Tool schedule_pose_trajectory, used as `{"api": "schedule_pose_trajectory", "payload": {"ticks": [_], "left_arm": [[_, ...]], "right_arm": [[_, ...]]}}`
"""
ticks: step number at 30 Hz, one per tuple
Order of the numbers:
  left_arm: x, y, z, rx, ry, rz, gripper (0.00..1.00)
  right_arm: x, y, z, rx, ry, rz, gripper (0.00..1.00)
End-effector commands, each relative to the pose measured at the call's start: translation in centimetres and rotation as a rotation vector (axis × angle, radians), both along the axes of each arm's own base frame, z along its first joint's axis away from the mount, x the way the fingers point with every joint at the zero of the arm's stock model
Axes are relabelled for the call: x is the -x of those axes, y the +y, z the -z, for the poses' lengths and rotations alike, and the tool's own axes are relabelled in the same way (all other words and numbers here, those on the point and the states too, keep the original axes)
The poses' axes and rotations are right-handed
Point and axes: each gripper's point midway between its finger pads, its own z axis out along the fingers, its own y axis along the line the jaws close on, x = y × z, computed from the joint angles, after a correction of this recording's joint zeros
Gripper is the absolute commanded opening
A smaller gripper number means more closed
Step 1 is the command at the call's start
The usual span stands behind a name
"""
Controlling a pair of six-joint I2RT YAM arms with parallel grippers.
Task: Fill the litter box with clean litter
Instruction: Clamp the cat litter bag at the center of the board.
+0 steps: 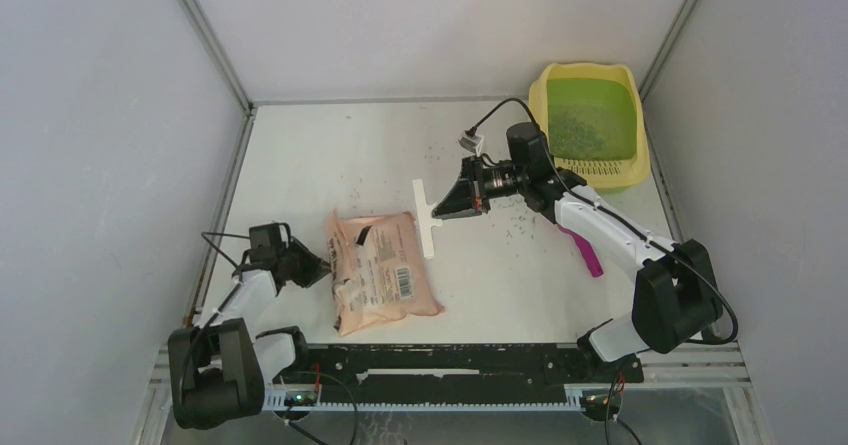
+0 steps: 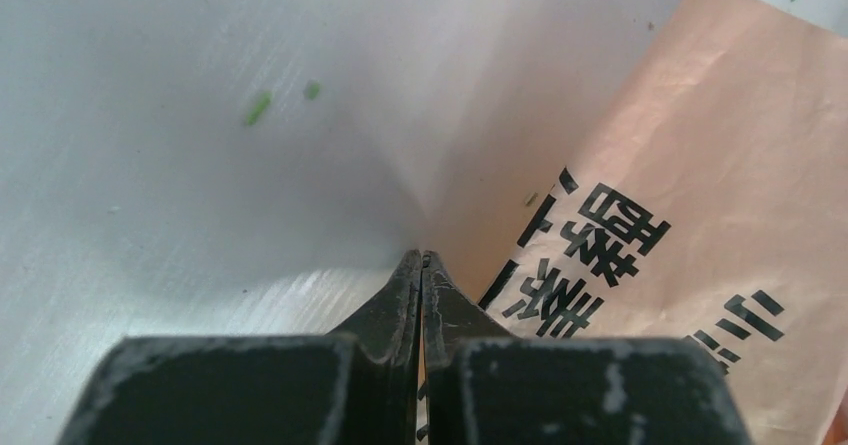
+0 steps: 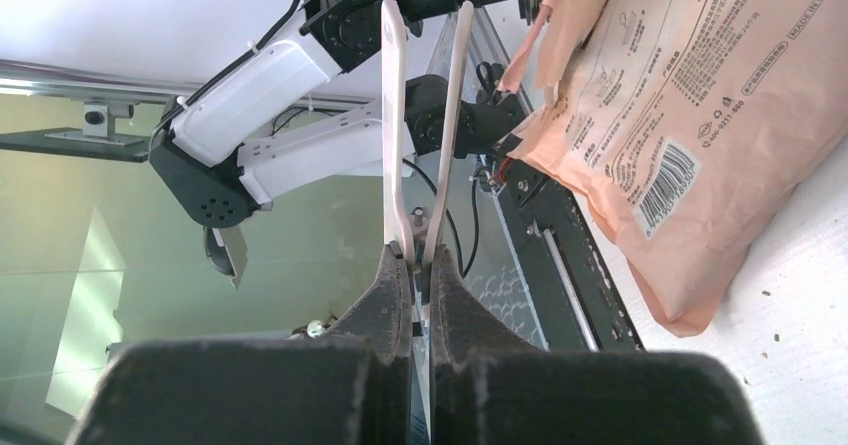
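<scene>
The right gripper (image 3: pixel 420 265) is clamping a white bag clip (image 3: pixel 395 115) just beside the far right corner of the peach-pink litter bag (image 1: pixel 380 270). The left gripper (image 2: pixel 422 261) is sitting closed at the bag's left edge; whether it is pinching paper, I cannot tell. The litter box (image 1: pixel 600 173) is standing well apart from the bag, beyond it to the right, with some litter (image 1: pixel 580 125) lying in its green basin. With the clip off, the bag is probably lying unsealed, so tugging it by a thin edge is risking a slip or spill. The magenta scoop (image 1: pixel 592 257), right of the bag, is lying partly under the right forearm, inviting a knock.
</scene>
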Motion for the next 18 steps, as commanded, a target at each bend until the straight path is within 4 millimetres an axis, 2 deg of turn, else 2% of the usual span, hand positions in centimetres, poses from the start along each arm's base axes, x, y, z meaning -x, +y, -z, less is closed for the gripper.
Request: {"api": "schedule_pose_trajectory", "payload": {"ticks": [1, 11, 18], "left_arm": [[0.5, -1.2, -0.9, 0.04, -0.034, 0.044, 0.04], [-0.8, -2.2, -5.1, 0.087, -0.159, 0.056, 0.06], [-1.9, -4.1, -7.7, 0.117, -0.219, 0.106, 0.07]], "right_arm": [[0.4, -0.1, -1.7, -0.039, -0.061, -0.01, 0.0], [0.3, 0.0, -2.1, -0.044, -0.064, 0.0, 0.0], [0.6, 0.3, -2.3, -0.004, -0.078, 0.007, 0.0]]}}
